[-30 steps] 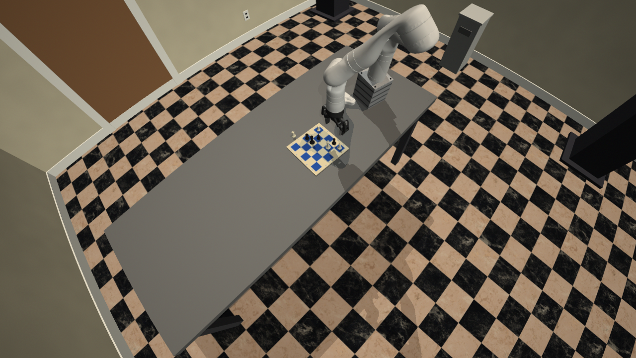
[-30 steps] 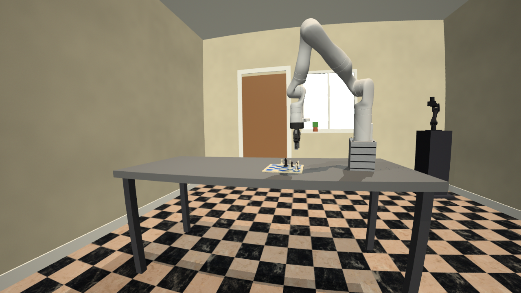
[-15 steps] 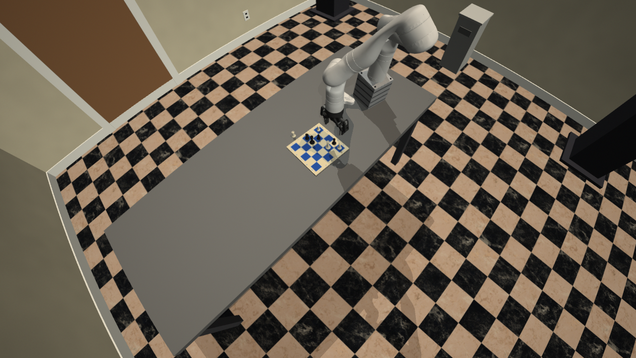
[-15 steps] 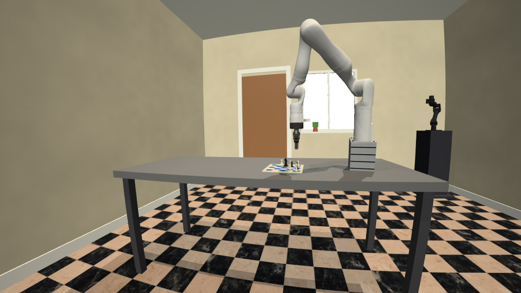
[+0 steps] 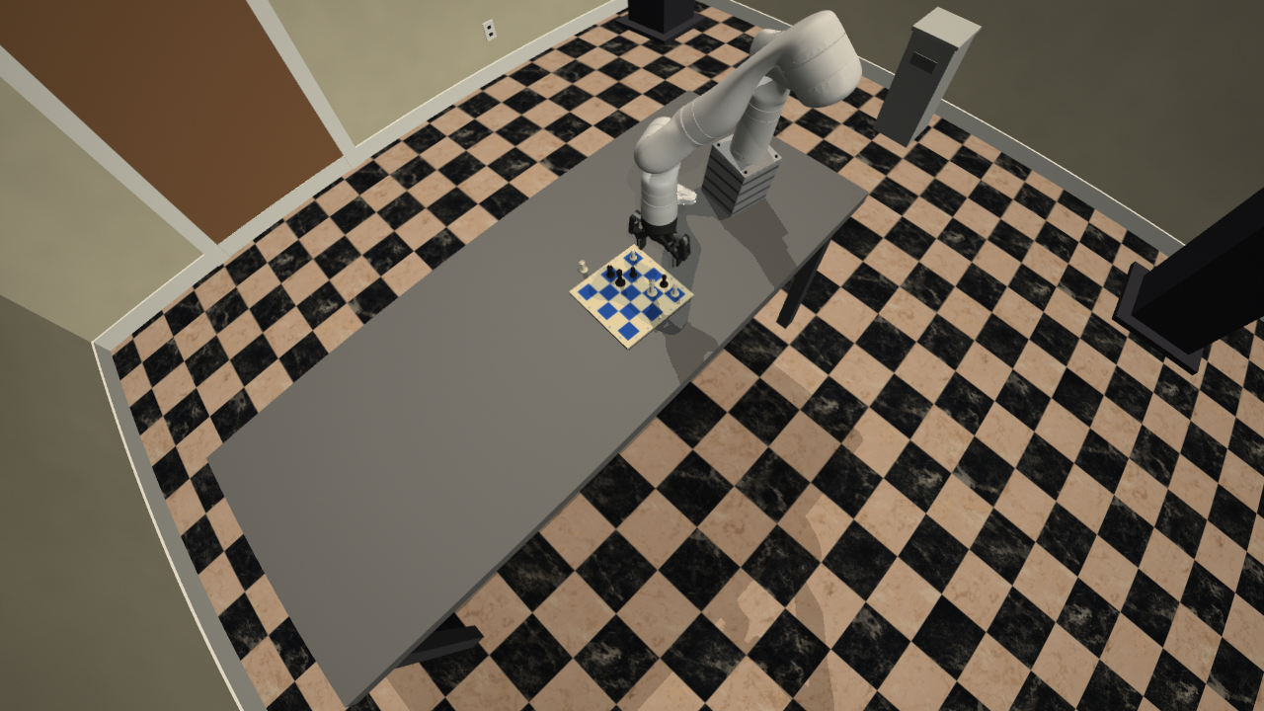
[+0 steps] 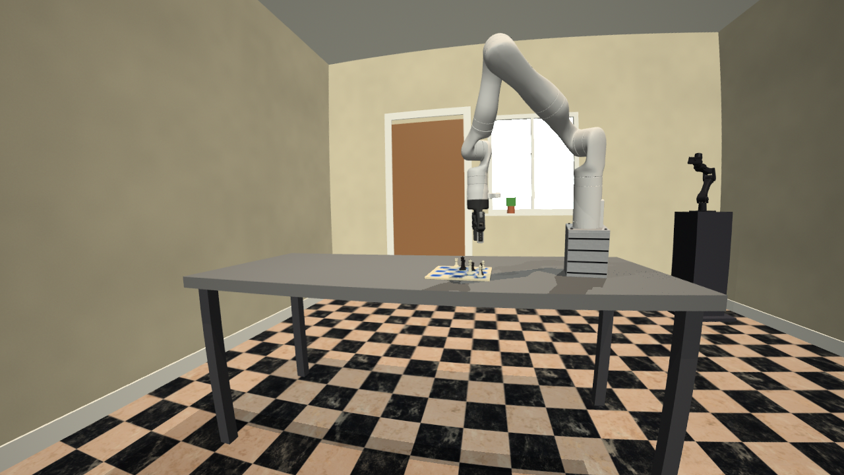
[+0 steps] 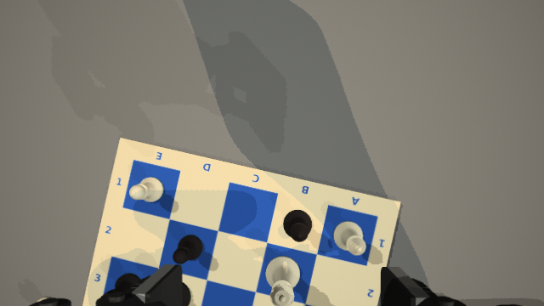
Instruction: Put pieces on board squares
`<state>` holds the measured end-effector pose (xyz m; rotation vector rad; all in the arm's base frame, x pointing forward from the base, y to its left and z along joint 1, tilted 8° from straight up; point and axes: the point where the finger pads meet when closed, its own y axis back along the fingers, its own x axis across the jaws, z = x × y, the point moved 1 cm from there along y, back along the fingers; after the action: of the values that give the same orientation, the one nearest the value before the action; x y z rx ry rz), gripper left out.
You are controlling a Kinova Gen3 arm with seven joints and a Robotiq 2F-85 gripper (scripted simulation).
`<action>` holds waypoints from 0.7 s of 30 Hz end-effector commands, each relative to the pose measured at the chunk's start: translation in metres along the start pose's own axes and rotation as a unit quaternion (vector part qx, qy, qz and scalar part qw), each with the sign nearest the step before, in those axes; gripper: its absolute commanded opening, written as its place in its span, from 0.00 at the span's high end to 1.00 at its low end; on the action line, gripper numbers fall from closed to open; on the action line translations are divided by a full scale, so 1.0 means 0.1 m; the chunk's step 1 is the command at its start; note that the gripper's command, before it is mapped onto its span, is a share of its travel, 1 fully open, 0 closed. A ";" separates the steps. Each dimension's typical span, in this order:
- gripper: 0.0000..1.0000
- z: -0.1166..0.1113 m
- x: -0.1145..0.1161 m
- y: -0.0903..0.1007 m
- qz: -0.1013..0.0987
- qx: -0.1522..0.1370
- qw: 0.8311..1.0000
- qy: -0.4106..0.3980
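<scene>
The small blue-and-cream chessboard (image 5: 631, 296) lies on the grey table, also in the wrist view (image 7: 242, 229). The white pawn (image 7: 146, 189) stands on E1, the black bishop (image 7: 297, 224) on B1 and the white bishop (image 7: 349, 235) on A1. The white rook (image 5: 582, 266) stands on the table beside the board's left edge. My gripper (image 5: 659, 240) hovers open and empty above the board's rank-1 edge; only its two fingertips show at the bottom of the wrist view. It hangs well above the table in the exterior view (image 6: 478, 231).
Other pieces stand on the board: a tall white piece (image 7: 282, 276) on B2, a black pawn (image 7: 187, 249) on D2 and a black piece (image 7: 127, 282) on E3, partly hidden by a finger. The arm's base block (image 5: 741, 177) stands behind the board.
</scene>
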<state>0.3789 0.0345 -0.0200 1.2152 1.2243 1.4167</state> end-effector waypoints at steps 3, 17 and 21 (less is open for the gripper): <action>0.00 0.05 -0.09 -0.01 0.000 -0.001 0.999 0.038; 0.00 0.17 -0.33 -0.04 0.002 0.002 0.979 0.203; 0.00 0.22 -0.43 -0.05 0.002 0.002 0.964 0.267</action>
<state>0.4024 0.0050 -0.0285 0.8771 1.5740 1.7997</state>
